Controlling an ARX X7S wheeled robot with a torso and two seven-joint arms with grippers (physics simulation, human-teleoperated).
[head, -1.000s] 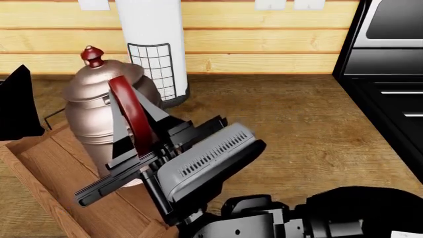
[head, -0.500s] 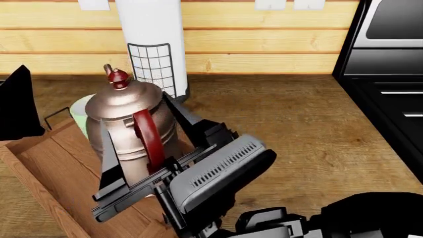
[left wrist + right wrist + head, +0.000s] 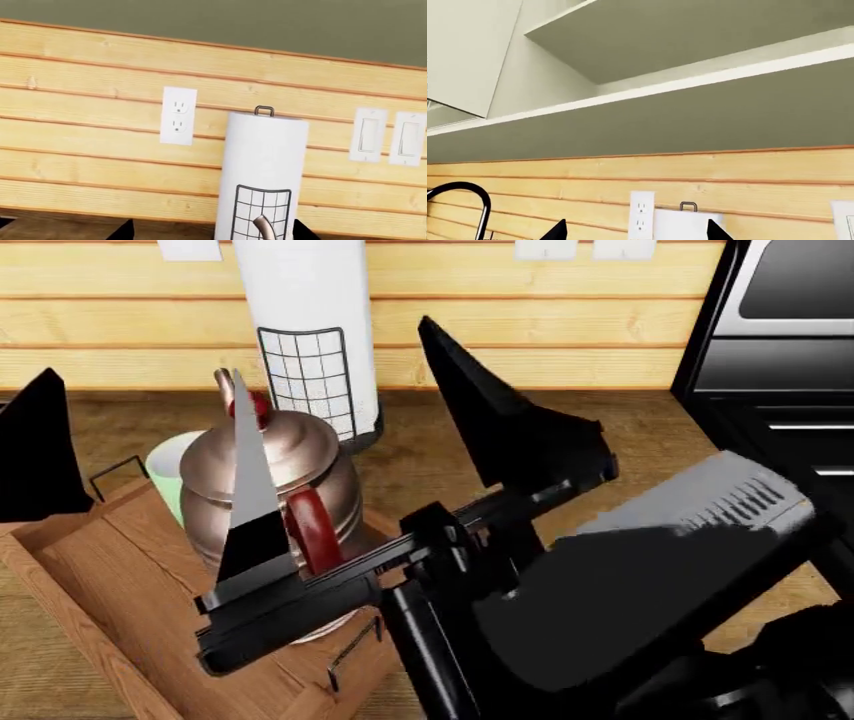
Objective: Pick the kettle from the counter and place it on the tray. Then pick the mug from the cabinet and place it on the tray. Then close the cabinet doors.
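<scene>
The copper-pink kettle [image 3: 287,475] stands upright on the wooden tray [image 3: 94,580] at the left of the counter [image 3: 627,450], its dark red handle [image 3: 310,532] facing me. A pale green mug [image 3: 166,475] shows behind the kettle on the tray, mostly hidden. My right gripper [image 3: 331,348] is open, raised in front of the kettle, and holds nothing; one finger [image 3: 251,500] crosses the kettle's body. In its wrist view the right gripper [image 3: 635,231] points at the wall. My left gripper [image 3: 210,232] is open, with the kettle's spout tip [image 3: 265,228] ahead of it. A cream-white cabinet door [image 3: 460,50] shows overhead.
A white paper roll [image 3: 304,320] in a black wire holder stands against the plank wall just behind the kettle. The black stove [image 3: 787,370] fills the right side. One black finger [image 3: 34,445] of the left gripper is at the left edge. A black faucet [image 3: 467,192] arcs further left.
The kettle went from tilted to upright on the tray. My right gripper let go of the handle, opened wide, and rose up and to the right toward the camera.
</scene>
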